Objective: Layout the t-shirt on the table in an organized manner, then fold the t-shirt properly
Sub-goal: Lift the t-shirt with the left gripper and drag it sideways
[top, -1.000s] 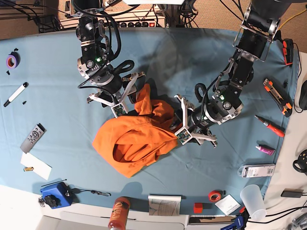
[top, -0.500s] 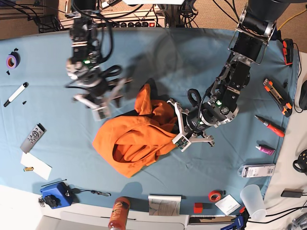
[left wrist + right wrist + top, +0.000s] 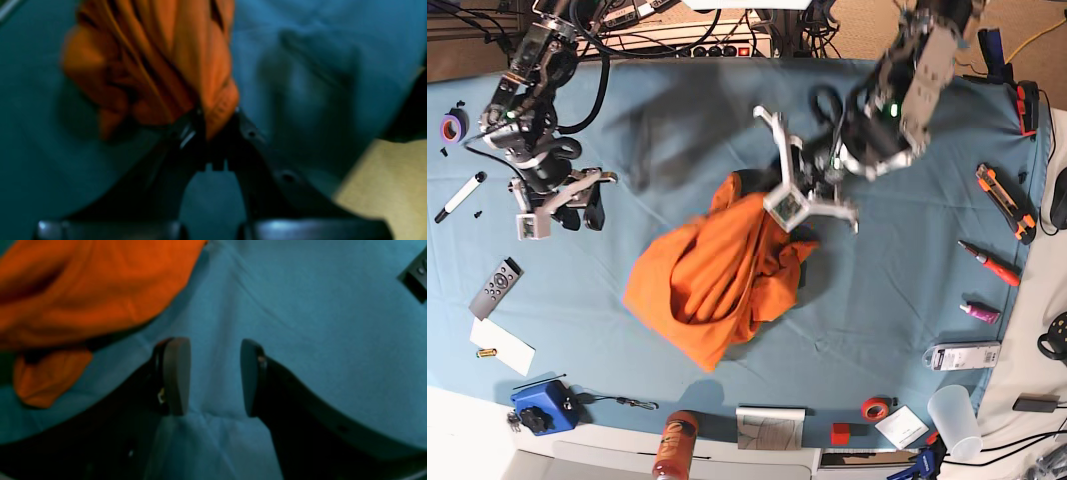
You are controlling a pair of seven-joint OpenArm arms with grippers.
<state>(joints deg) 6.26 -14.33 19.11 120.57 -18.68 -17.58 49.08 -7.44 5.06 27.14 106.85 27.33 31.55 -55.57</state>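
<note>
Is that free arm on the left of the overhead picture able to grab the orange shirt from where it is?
Probably yes. The right pincer is open and holds nothing, and only bare blue table lies between it and the shirt. The left pincer grips the shirt's far side.

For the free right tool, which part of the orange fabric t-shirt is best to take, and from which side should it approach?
Probably the loose outer edge of the orange fabric t-shirt, on the side facing the right tool. The left tool already pinches the opposite, lifted end, so the cloth hangs bunched from there. The right tool is open over the light blue cloth-covered table, so a low approach from its own side looks shortest.
</note>
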